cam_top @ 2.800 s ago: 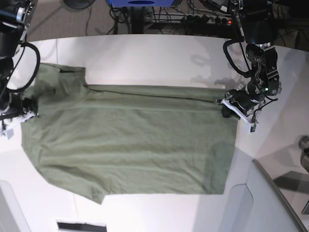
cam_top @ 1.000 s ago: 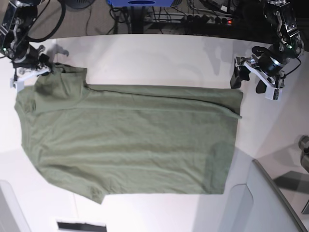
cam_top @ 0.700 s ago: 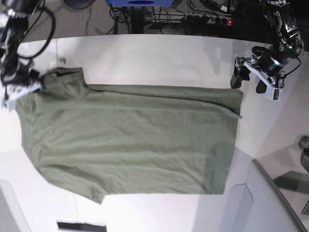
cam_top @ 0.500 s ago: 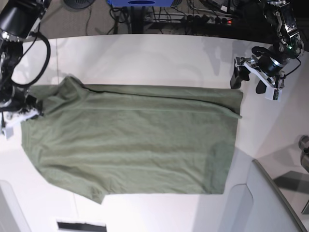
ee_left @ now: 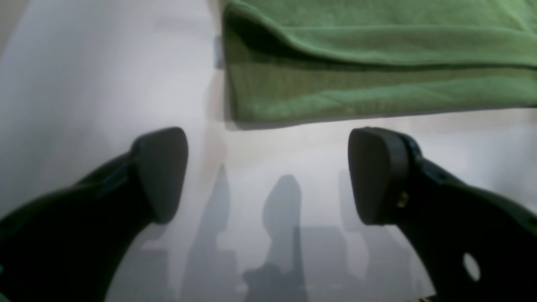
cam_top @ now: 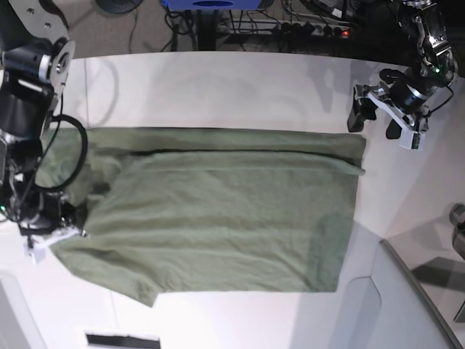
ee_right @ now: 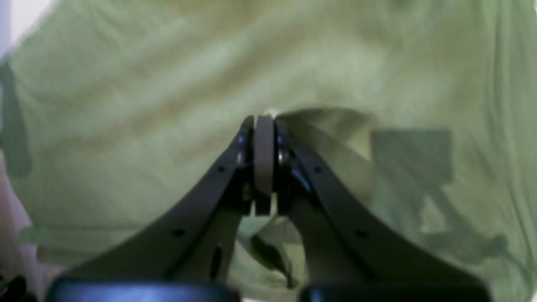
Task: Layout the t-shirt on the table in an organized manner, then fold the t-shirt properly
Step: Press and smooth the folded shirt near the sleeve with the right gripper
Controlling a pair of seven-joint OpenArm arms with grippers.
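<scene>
The olive-green t-shirt lies spread flat on the white table, and its left sleeve end is folded inward over the body. My right gripper sits low at the shirt's left side. In the right wrist view this gripper is shut on a pinched fold of the t-shirt. My left gripper hovers open just past the shirt's far right corner. In the left wrist view its fingers stand wide apart over bare table, with the t-shirt's hem just ahead and nothing between them.
A grey-white raised panel with a dark rim stands at the near right. Cables and a power strip run behind the table's far edge. A small dark strip lies at the near edge.
My right gripper has pulled the left sleeve from the far left corner down toward the near side, folding it over the shirt. The left gripper has risen, moved aside and opened.
</scene>
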